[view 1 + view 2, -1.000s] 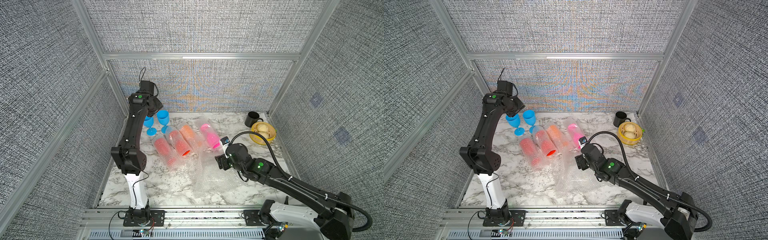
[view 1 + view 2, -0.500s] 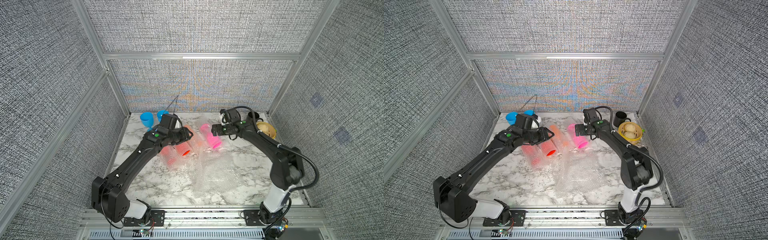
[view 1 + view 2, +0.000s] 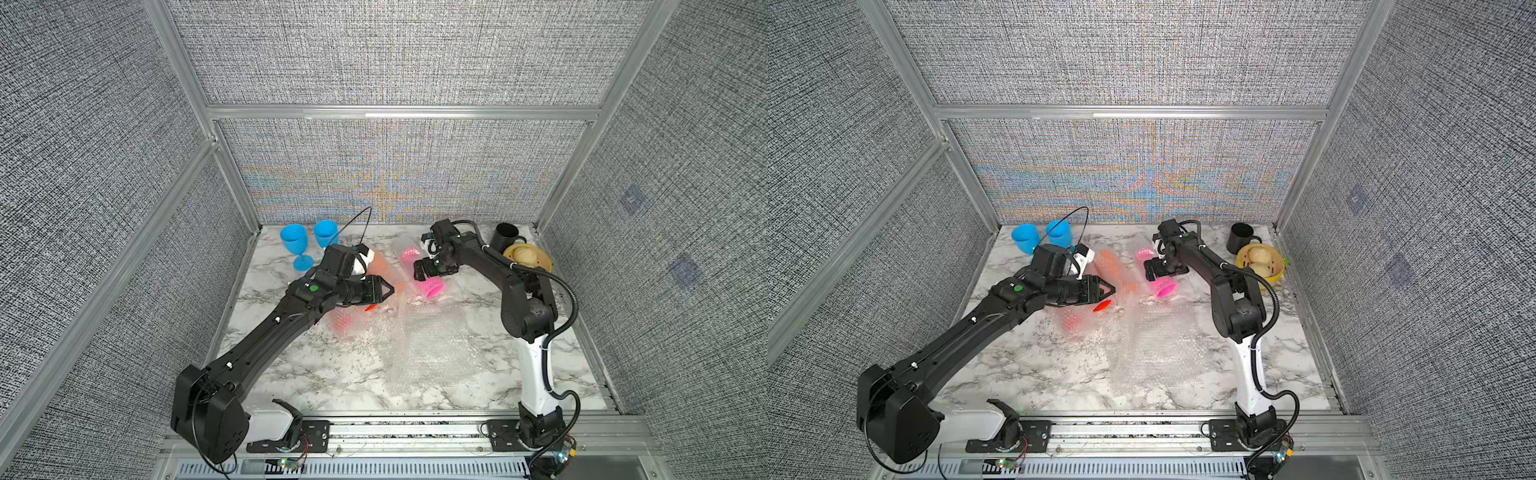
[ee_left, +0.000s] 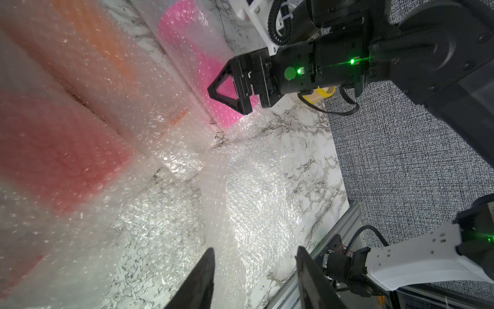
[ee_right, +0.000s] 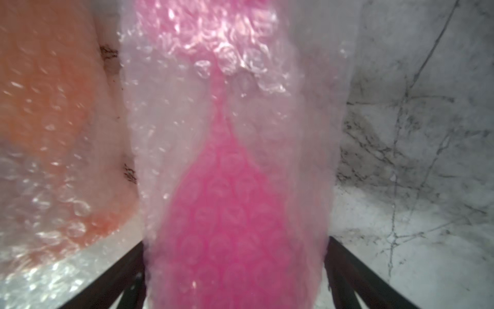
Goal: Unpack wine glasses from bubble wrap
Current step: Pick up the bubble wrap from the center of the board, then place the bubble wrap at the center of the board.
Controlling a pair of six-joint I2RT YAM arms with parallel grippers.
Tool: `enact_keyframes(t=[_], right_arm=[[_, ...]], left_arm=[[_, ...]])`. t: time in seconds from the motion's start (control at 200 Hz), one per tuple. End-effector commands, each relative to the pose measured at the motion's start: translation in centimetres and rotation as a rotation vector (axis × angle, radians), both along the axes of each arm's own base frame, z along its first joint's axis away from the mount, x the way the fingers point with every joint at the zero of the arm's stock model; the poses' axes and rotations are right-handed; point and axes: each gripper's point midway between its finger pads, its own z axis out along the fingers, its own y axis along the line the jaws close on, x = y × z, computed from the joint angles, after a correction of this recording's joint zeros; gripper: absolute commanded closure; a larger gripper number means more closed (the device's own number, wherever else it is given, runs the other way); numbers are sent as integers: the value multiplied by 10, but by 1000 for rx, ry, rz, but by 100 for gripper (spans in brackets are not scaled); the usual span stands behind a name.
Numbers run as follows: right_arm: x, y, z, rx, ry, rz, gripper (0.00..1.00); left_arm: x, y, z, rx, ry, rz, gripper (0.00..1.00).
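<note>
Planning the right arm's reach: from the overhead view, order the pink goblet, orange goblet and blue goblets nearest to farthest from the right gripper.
From the right gripper:
1. Pink goblet, wrapped, straddled by its jaws.
2. Orange goblet, wrapped, beside the pink one.
3. Blue goblets, upright, far back corner.

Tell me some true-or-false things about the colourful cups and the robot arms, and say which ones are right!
1. The two blue goblets stand upright with no wrap on them. True.
2. The pink goblet is bare. False: it lies on its side inside bubble wrap.
3. The right gripper has one finger on each side of the wrapped pink goblet. True.
4. The left gripper holds a blue goblet. False: it is open and holds nothing.
5. The black mug stands at the front edge. False: it is at the back, beside the yellow bowl.
</note>
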Motion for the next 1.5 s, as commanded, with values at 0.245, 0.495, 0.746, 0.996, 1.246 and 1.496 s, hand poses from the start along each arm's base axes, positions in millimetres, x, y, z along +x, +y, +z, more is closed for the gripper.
enact_keyframes(t=[0.245, 0.495, 0.746, 0.996, 1.246, 1.496], right_arm=[[-10, 7, -41, -24, 96, 54, 7], [-1, 12, 13, 72, -38, 23, 19], [-17, 1, 111, 158, -195, -70, 20], [-125, -8, 106, 145, -100, -168, 20], [-239, -19, 46, 120, 53, -274, 20], [-244, -16, 22, 49, 61, -289, 14]], left_arm=[[13, -17, -14, -34, 64, -13, 52], [14, -6, -7, 8, 28, 23, 52], [14, 15, 32, 76, -92, 70, 52], [-12, 2, 34, -82, -3, 75, 55], [-30, -3, 2, -77, 51, 71, 55], [-38, -17, -27, -50, 98, 42, 56]])
